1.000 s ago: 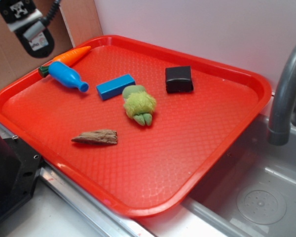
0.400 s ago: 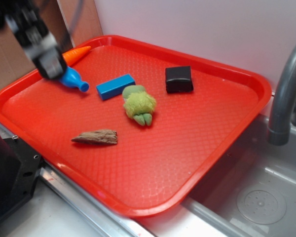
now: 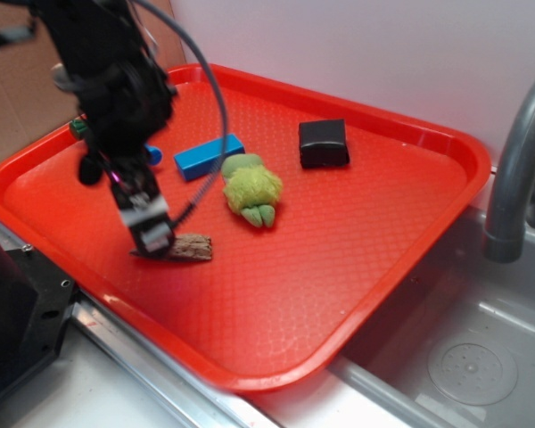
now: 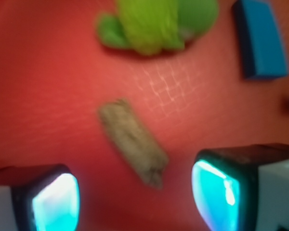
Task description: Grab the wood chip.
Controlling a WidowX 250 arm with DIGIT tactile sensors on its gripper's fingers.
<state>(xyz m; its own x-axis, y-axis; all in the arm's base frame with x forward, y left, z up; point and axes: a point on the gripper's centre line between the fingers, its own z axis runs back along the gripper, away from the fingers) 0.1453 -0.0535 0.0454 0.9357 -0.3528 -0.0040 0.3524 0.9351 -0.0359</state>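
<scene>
Wood chip [image 4: 131, 142] lies flat on the red tray [image 3: 357, 267], just ahead of my gripper [image 4: 135, 197], its near end between the spread, empty pads. Its long axis runs diagonally across the gap, so I judge a wrist turn is needed before closing.

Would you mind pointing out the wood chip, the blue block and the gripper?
wood chip [image 4: 132, 142], wrist view, middle of its flat face
blue block [image 3: 209, 155], exterior view, top face
gripper [image 4: 135, 195], wrist view, midway between its fingertips
</scene>
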